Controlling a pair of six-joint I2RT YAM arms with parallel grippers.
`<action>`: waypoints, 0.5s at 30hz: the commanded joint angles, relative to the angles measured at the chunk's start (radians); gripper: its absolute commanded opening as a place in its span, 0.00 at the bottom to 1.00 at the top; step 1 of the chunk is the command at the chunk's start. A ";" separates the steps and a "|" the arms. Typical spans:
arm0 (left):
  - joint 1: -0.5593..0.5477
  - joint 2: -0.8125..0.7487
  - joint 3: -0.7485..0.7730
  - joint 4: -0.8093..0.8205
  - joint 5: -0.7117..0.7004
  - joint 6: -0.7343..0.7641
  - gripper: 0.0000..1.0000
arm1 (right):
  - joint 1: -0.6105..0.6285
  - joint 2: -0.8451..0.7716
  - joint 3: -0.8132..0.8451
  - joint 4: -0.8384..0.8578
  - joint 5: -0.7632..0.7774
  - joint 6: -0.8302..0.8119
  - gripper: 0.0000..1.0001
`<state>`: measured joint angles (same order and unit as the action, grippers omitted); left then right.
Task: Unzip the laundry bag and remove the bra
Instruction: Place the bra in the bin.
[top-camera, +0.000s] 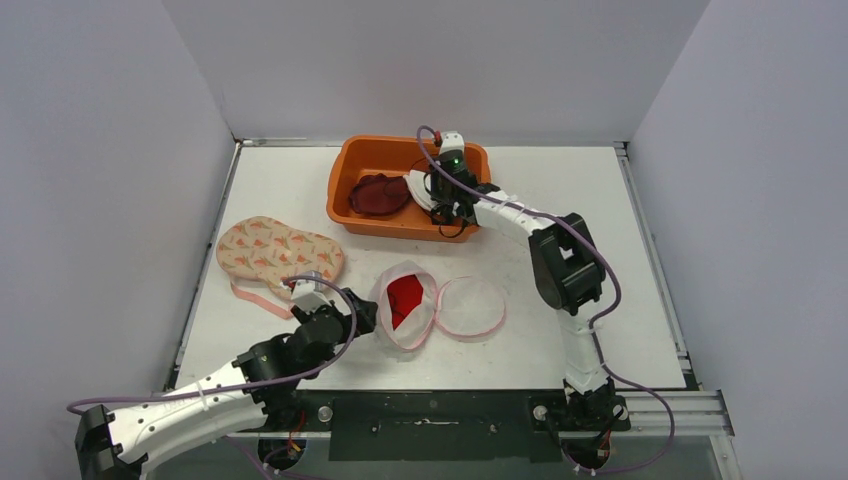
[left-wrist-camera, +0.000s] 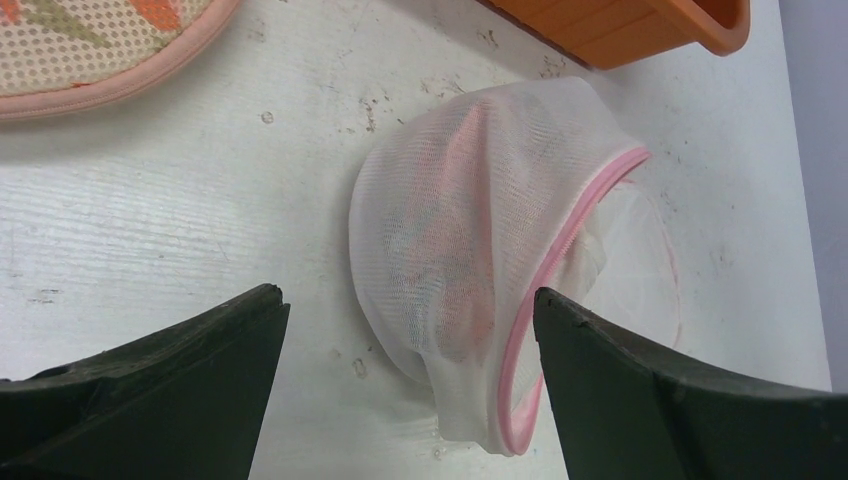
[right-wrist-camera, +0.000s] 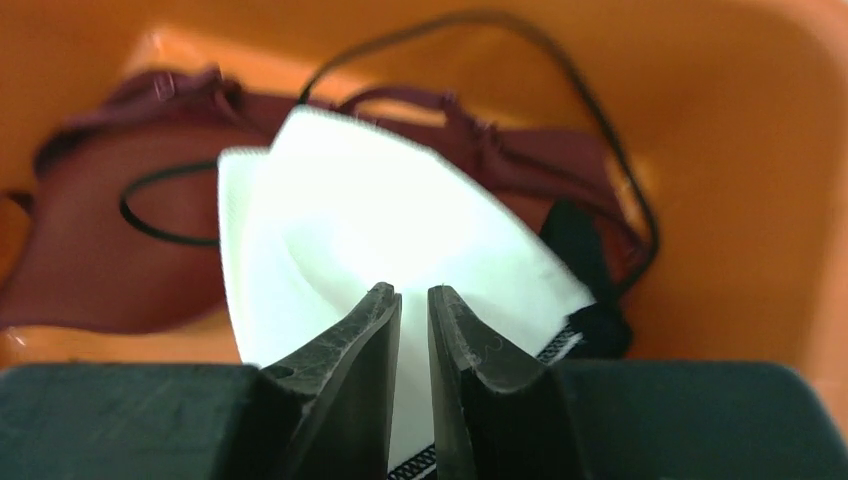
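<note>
A white mesh laundry bag (top-camera: 420, 310) with pink trim lies open at the table's middle, its round flap (top-camera: 470, 307) folded out to the right. A red garment (top-camera: 405, 298) shows inside it. My left gripper (top-camera: 365, 318) is open and empty just left of the bag; in the left wrist view the bag (left-wrist-camera: 470, 240) lies between and ahead of the gripper (left-wrist-camera: 410, 300). My right gripper (top-camera: 447, 205) is inside the orange bin (top-camera: 350, 170), part open over a white bra with black trim (right-wrist-camera: 400, 220). A maroon bra (right-wrist-camera: 100, 230) lies under it, also in the top view (top-camera: 378, 193).
A carrot-patterned mesh bag (top-camera: 278, 252) with pink trim lies at the left of the table, and its edge shows in the left wrist view (left-wrist-camera: 90, 50). The orange bin's corner (left-wrist-camera: 660, 30) shows beyond the white bag. White walls close the table on three sides.
</note>
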<state>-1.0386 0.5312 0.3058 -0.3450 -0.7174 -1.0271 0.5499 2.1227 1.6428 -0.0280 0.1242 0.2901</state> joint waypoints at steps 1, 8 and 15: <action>0.004 0.006 0.041 0.081 0.065 0.037 0.91 | 0.028 0.003 -0.024 0.016 -0.072 0.032 0.18; 0.005 0.017 0.030 0.123 0.094 0.071 0.88 | 0.053 -0.003 -0.054 0.020 -0.084 0.023 0.18; 0.005 0.047 0.053 0.119 0.084 0.106 0.87 | 0.062 -0.147 -0.061 0.020 -0.017 0.026 0.46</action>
<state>-1.0386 0.5690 0.3058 -0.2729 -0.6357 -0.9638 0.6044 2.1361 1.5715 -0.0555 0.0559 0.3107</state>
